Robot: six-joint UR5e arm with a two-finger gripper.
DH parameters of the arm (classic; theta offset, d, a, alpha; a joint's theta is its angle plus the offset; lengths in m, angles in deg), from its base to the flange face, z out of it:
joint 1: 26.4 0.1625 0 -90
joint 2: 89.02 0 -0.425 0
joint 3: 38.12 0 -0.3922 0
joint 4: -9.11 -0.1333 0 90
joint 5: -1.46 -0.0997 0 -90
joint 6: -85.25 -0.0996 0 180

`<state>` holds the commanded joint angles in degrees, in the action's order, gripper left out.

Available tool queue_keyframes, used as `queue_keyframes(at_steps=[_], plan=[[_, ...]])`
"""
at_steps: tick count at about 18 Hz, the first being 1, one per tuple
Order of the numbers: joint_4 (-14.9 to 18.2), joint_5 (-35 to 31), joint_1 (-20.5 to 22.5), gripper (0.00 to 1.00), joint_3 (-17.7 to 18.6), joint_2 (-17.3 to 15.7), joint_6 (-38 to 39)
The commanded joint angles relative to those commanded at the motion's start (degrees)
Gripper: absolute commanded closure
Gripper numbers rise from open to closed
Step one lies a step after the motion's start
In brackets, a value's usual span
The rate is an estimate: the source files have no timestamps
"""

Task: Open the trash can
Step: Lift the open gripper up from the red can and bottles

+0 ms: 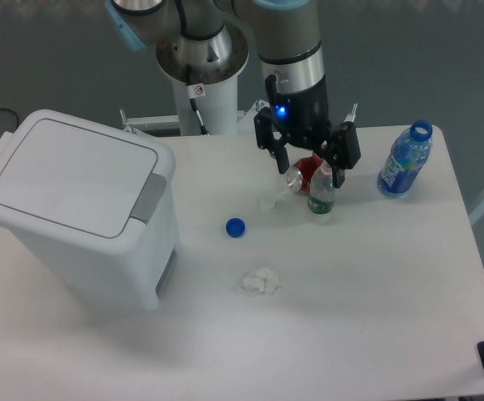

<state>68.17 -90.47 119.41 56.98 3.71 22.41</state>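
The trash can (78,217) is a large white bin on the left side of the table. Its flat lid (70,175) lies shut, and the grey push tab (149,198) sits at the lid's right edge. My gripper (308,164) hangs over the back middle of the table, well to the right of the bin and apart from it. Its fingers are spread open with nothing held. Directly under it are a red can and a small bottle.
A red can (305,175) lies beside a small clear bottle (322,193) below the gripper. A blue water bottle (405,160) with a cap on stands at the back right. A blue cap (236,227), a small clear piece (267,203) and a crumpled tissue (261,282) lie mid-table.
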Motion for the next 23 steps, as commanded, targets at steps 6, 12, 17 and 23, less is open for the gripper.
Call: queue_keyframes(at_steps=[6, 12, 17, 23], plan=[[-0.2, 0.0, 0.0, 0.00, -0.8, 0.1, 1.0], [-0.2, -0.3, -0.2, 0.00, -2.7, 0.7, 4.8], [-0.2, -0.4, -0.3, 0.00, -4.2, 1.0, 13.9], [-0.4, -0.1, -2.3, 0.00, -7.9, 3.4, 21.2]])
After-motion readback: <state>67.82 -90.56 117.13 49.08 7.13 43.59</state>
